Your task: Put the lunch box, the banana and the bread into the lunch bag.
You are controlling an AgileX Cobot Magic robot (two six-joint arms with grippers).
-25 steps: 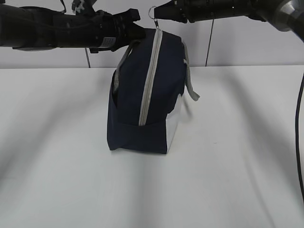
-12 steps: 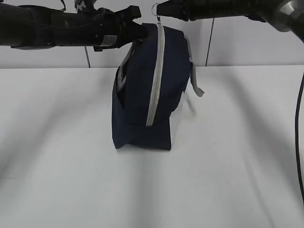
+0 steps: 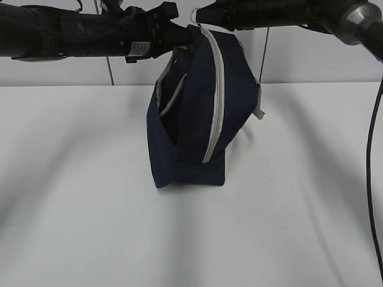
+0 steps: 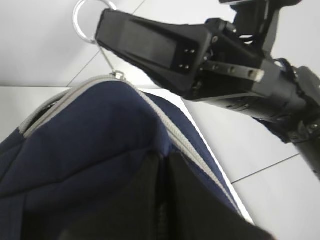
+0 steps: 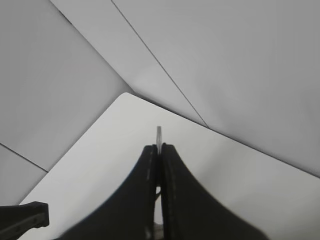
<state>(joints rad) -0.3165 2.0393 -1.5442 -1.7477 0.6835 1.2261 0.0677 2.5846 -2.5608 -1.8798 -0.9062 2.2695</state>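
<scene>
Navy lunch bag (image 3: 191, 119) stands upright at mid-table (image 3: 90, 209), top held between both arms. Right gripper (image 5: 159, 150) fully closed on the zipper ring pull (image 4: 86, 22). Left gripper (image 3: 179, 37) pinched nearly closed on the bag's top fabric edge.

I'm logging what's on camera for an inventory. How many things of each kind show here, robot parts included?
Bag: 1
Ring pull: 1
End effectors: 2, left end effector and right end effector
Table: 1
Total: 5
No lunch box, banana or bread shows outside the bag.
</scene>
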